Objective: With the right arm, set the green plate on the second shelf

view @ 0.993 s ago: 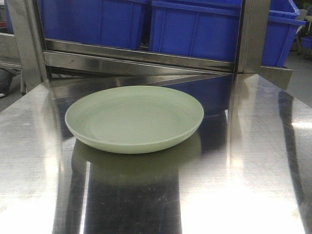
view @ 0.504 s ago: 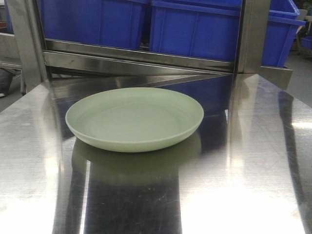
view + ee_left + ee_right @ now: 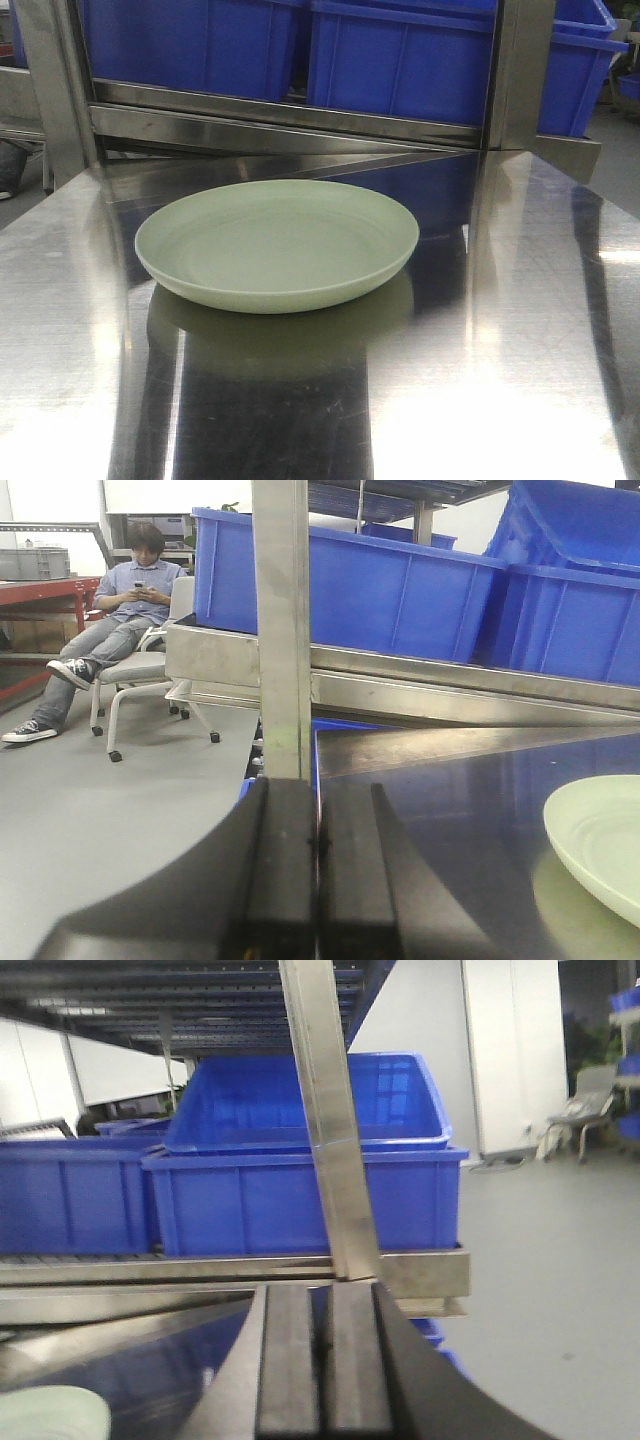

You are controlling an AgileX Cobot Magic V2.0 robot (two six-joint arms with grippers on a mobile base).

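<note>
The pale green plate (image 3: 277,244) lies flat on the steel table (image 3: 520,340), a little left of centre, empty. Its rim shows at the right edge of the left wrist view (image 3: 600,845) and at the bottom left corner of the right wrist view (image 3: 50,1413). My left gripper (image 3: 318,825) is shut with nothing between its fingers, off to the plate's left. My right gripper (image 3: 324,1305) is shut and empty too, off to the plate's right. Neither gripper appears in the front view.
A steel shelf rack (image 3: 290,120) stands behind the table, carrying blue plastic bins (image 3: 400,60). Upright steel posts (image 3: 520,70) frame it. A person sits on a chair (image 3: 125,610) far left on the grey floor.
The view shifted very slightly; the plate and table look the same. No gripper has come into the front view.
</note>
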